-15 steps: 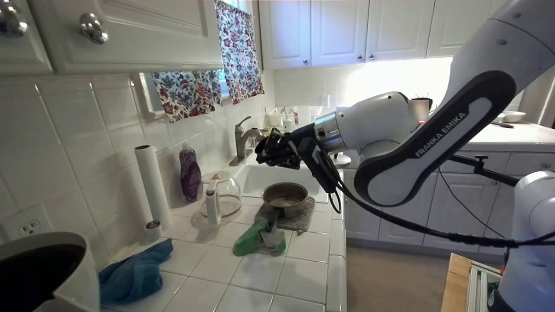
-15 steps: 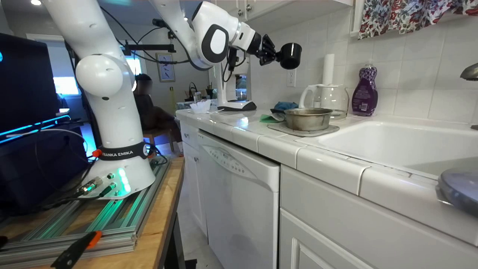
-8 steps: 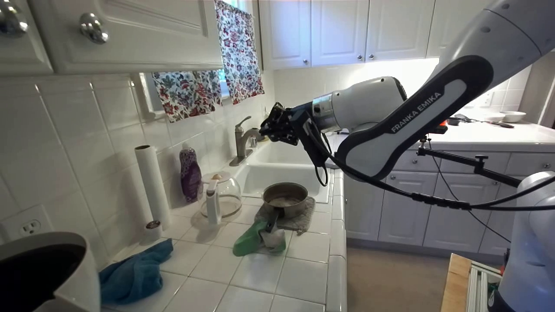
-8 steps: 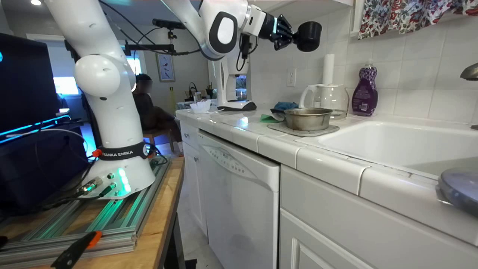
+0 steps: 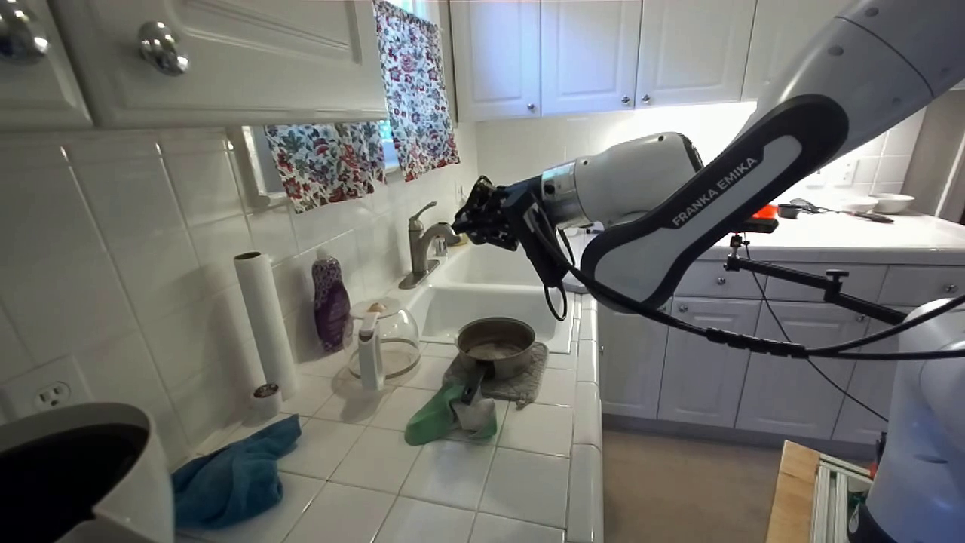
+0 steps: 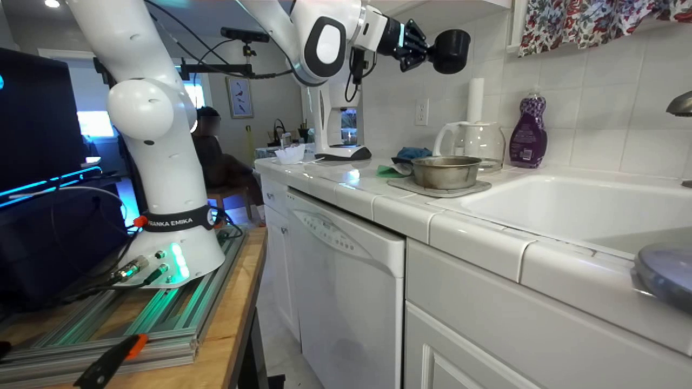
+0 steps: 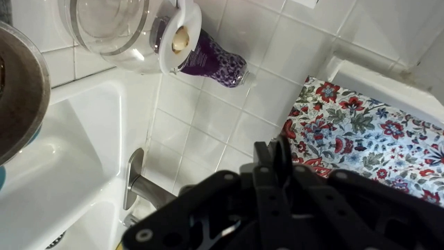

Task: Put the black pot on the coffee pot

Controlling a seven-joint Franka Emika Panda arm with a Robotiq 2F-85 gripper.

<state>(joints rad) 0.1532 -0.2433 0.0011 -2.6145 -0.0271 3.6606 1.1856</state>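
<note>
Smooth white rounded robot arm (image 6: 151,113), black band (image 5: 716,194) where we read FRANKA EMIKA, silver wrist ring (image 5: 562,194), black cable (image 5: 754,343), black jointed gripper (image 6: 427,53) with pale bolt heads (image 7: 144,235), green-lit white base (image 6: 167,237)

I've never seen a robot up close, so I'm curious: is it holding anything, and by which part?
Yes: the gripper holds the black pot aloft by the side facing it; the exact gripping spot is too dark to make out.

Air above the coffee pot (image 6: 485,141) is open, purple bottle (image 6: 529,133) alongside.
</note>
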